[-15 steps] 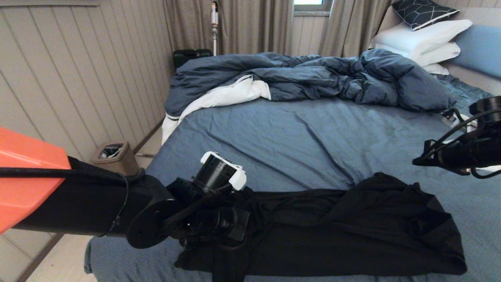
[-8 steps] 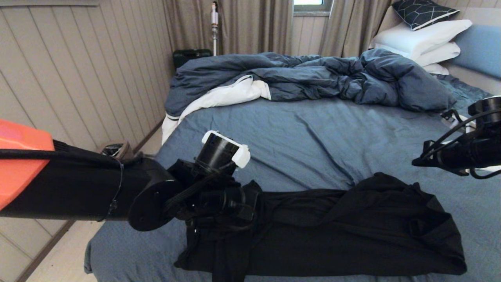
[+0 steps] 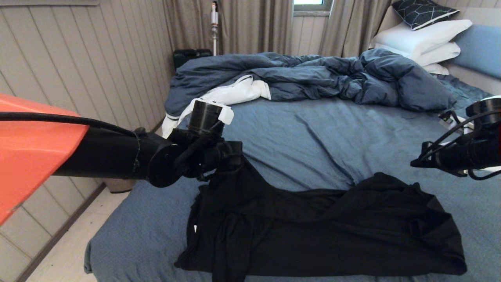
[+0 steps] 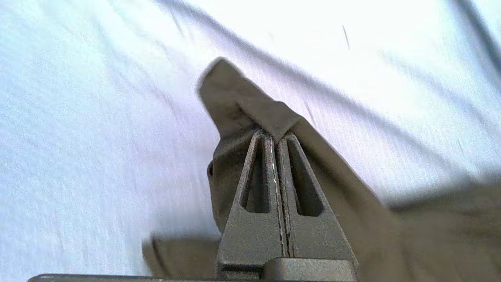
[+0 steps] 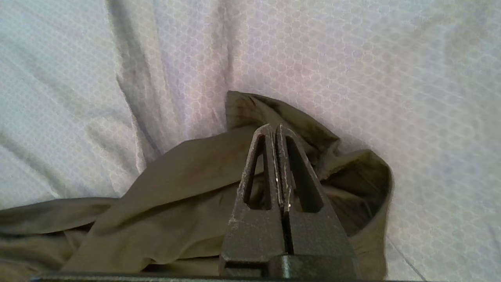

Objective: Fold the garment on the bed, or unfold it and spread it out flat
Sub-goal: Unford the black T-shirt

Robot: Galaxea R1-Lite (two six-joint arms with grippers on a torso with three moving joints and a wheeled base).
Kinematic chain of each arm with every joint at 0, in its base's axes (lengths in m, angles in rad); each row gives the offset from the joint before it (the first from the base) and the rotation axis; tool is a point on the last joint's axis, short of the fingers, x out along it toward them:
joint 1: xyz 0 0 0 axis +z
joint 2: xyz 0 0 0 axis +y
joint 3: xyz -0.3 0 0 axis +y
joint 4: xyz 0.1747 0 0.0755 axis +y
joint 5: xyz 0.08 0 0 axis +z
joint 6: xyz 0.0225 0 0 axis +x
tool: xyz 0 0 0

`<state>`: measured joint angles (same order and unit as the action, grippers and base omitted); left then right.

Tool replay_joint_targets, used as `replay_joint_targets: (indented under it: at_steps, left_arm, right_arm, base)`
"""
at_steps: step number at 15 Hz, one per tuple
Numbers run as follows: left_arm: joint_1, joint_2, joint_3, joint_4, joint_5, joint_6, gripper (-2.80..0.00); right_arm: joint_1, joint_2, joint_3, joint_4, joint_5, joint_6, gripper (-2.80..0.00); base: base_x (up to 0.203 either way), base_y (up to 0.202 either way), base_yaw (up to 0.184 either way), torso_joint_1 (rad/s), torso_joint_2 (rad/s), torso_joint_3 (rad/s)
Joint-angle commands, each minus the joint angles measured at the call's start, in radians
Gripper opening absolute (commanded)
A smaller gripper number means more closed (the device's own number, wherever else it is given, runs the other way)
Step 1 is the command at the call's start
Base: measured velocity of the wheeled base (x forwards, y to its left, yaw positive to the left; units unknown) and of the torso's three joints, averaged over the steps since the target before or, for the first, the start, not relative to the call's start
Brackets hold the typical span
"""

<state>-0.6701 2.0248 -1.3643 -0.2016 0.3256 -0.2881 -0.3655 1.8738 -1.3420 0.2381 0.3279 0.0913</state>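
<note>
- The left gripper (image 3: 231, 162) is clamped on a corner of the garment (image 3: 321, 227), lifting it above the bed (image 3: 313, 137), likely to open it out.
- The rest lies bunched along the bed's near edge.
- The right gripper (image 5: 276, 133) is closed and empty, above the garment's other end.

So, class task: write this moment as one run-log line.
left pincer: shut on garment, corner lifted off bed | right pincer: shut, empty, above garment's other end

Left end effector (image 4: 276, 135) raised, fingers pressed together (cloth pinched between), right end effector (image 5: 276, 127) closed, hovering
</note>
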Motion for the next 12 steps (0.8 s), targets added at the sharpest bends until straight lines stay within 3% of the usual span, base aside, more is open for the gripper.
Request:
replay_joint_targets:
  at_steps: [1,6,9,12]
  left_arm:
    - [0.017,0.027,-0.003,-0.056,0.042,0.002,-2.80]
    - [0.046,0.100,-0.003,-0.167,0.056,0.039,-2.80]
    - [0.047,0.108,-0.013,-0.173,0.055,0.048,-2.80]
    - [0.054,0.108,-0.015,-0.298,0.113,0.126,-2.80]
  right_arm:
    - [0.000,0.005,0.000,0.000,0.002,-0.001,-2.80]
    - [0.000,0.015,-0.002,0.000,0.000,-0.001,-2.80]
    - [0.002,0.013,0.003,-0.004,0.000,-0.001,-2.80]
    - [0.003,0.014,0.006,-0.004,-0.001,-0.001,-2.80]
  base:
    - [0.000,0.000,0.000,0.000,0.00,0.000]
    - [0.000,0.000,0.000,0.000,0.00,0.000]
    - [0.000,0.000,0.000,0.000,0.00,0.000]
    - [0.000,0.000,0.000,0.000,0.00,0.000]
